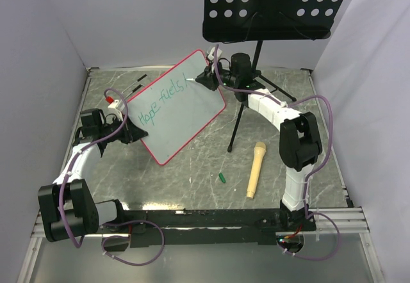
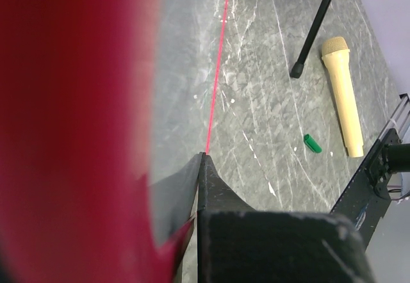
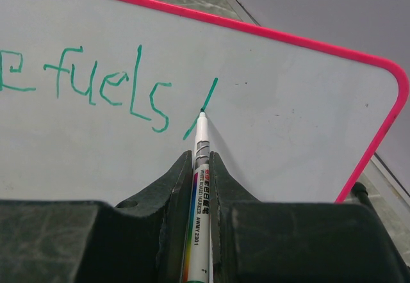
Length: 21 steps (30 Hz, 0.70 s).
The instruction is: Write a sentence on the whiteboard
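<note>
The whiteboard (image 1: 192, 113), white with a pink-red frame, is held tilted above the table. My left gripper (image 1: 131, 131) is shut on its lower left edge. In the left wrist view the frame runs as a thin pink line (image 2: 216, 72) out from between the fingertips of the left gripper (image 2: 202, 160). The sentence (image 1: 163, 102) in teal reads "Hope fuels" plus one slanted stroke (image 3: 204, 107). My right gripper (image 3: 201, 158) is shut on a white marker (image 3: 200, 174), whose green tip touches that stroke on the whiteboard (image 3: 295, 104). From above, the right gripper (image 1: 209, 75) sits at the board's upper right corner.
A beige microphone (image 1: 255, 169) and a small green cap (image 1: 221, 178) lie on the marbled table right of the board. A black perforated music stand (image 1: 278, 4) rises at the back, its tripod legs (image 1: 240, 120) spreading behind the right arm. Grey walls enclose three sides.
</note>
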{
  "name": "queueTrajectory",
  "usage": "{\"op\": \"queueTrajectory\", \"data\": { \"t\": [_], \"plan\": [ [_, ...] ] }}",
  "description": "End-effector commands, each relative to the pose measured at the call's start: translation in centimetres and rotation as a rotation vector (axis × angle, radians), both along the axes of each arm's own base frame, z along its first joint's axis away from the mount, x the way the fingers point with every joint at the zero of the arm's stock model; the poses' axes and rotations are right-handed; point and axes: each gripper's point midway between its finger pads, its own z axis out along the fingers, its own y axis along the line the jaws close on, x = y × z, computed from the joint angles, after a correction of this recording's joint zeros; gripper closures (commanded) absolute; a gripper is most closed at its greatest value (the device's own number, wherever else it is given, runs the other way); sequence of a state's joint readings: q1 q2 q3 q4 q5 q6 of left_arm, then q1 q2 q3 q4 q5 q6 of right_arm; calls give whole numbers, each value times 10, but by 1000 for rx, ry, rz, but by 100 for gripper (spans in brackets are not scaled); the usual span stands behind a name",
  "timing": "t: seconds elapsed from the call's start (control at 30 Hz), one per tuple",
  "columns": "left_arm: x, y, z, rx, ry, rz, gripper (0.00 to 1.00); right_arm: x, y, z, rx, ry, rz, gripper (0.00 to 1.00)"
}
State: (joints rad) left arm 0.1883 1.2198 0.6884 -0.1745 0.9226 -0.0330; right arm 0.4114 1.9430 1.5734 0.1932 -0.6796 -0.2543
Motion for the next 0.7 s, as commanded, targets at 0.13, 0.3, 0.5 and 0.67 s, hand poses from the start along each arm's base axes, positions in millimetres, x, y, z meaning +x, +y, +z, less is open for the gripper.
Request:
{"op": "queueTrajectory", "data": {
  "t": [0.13, 0.3, 0.5, 0.67],
  "plan": [
    [7, 24, -23, 164, 0, 87, 99, 21, -7, 9, 7, -24, -60, 100],
    [6, 24, -24, 165, 2, 88, 99, 24, -11, 11, 16, -24, -74, 100],
    [7, 24, -24, 166, 2, 89, 99, 21, -14, 4, 4, -16, -65, 100],
    [6, 24, -24, 165, 3, 88, 99, 14, -13, -2, -3, -10, -41, 100]
  ]
}}
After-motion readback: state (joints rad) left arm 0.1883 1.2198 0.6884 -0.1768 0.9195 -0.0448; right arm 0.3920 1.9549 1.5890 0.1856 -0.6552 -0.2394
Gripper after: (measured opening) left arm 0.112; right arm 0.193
